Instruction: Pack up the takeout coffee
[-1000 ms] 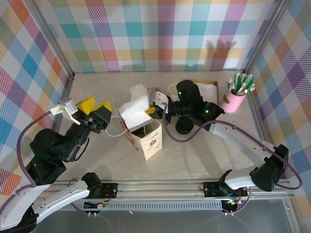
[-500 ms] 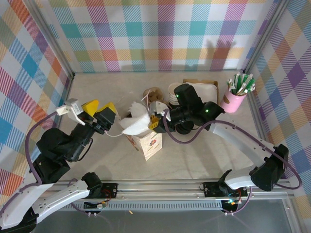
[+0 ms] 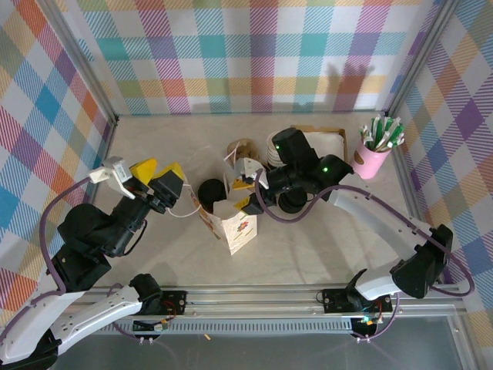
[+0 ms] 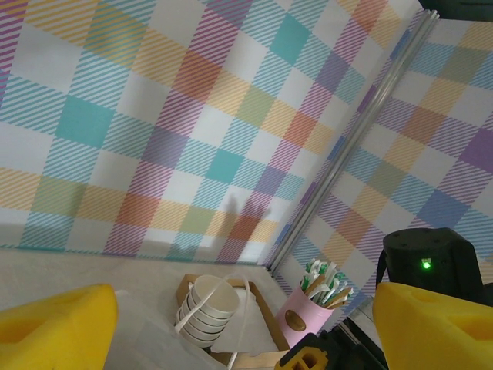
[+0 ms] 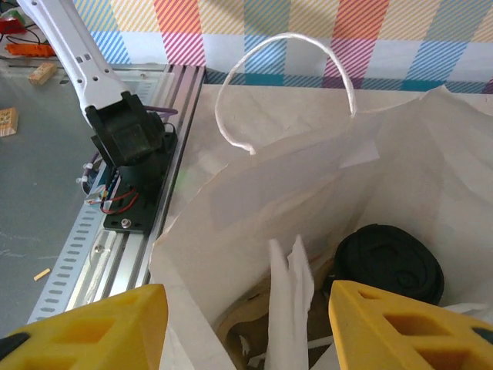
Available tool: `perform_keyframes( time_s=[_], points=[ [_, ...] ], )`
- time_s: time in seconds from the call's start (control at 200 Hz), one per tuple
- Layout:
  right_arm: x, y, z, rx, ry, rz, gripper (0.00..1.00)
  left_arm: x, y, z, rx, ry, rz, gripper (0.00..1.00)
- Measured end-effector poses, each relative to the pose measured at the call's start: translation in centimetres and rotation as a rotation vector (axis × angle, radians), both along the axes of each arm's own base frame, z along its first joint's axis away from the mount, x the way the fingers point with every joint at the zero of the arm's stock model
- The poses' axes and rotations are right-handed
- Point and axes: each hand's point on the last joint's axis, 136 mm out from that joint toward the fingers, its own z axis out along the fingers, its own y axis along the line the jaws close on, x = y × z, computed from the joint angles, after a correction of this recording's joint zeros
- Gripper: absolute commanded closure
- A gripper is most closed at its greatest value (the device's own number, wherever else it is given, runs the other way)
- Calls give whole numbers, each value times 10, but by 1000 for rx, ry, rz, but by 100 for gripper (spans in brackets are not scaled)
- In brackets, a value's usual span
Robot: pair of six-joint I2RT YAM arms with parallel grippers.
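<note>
- My left claw [image 3: 154, 173] hung over the worktop [image 3: 308, 247] just left of the bag [image 3: 239, 227]. Its fingers were spread wide and held nothing. I judged it was parked there to steady the bag if needed.
- The coffee [image 5: 389, 262] stood inside the bag, black lid up, close to one paper wall.
- The bag stood upright with its mouth gaping and a string handle [image 5: 285, 35] arching clear of the opening, so there was room to drop things in.
- My right claw [image 5: 246, 316] hovered right over that mouth, partly open and empty, so I took the cup as set down.
- Lifting out, I'd have watched the paper edges for snags.
</note>
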Motion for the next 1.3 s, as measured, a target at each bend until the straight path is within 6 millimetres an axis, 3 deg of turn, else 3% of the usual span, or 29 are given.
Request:
perform_keyframes(
  time_s=[0.18, 0.27, 0.35, 0.45, 0.545, 0.67, 0.745, 0.82, 0.925, 1.11, 1.2, 1.3],
  points=[
    [8, 3, 8, 8, 0, -41, 44, 0, 0, 0, 5, 3, 1, 15],
    [26, 2, 19, 18, -1, -135, 44, 0, 1, 1, 23, 11, 1, 15],
    [54, -7, 34, 36, -7, -276, 40, 2, -3, 7, 57, 25, -1, 16],
    [101, -37, 57, 67, -19, -528, 37, 11, -19, 15, 125, 47, -23, 17],
    [145, -79, 73, 80, -14, -795, 36, 25, -46, 18, 204, 75, -66, 17],
    [191, -138, 75, 71, 38, -1120, 33, 47, -84, 9, 306, 124, -121, 17],
    [214, -173, 60, 45, 104, -1288, 29, 61, -108, -4, 360, 156, -155, 17],
    [235, -201, 31, -10, 200, -1432, 25, 74, -129, -18, 414, 185, -184, 16],
    [264, -226, -14, -106, 314, -1552, 23, 90, -154, -25, 475, 210, -213, 16],
    [296, -260, -95, -275, 492, -1654, 21, 119, -198, -14, 544, 231, -265, 20],
    [306, -273, -121, -337, 563, -1678, 21, 125, -209, -20, 590, 275, -284, 22],
    [314, -286, -140, -390, 617, -1694, 20, 120, -205, -29, 655, 350, -299, 25]
  ],
)
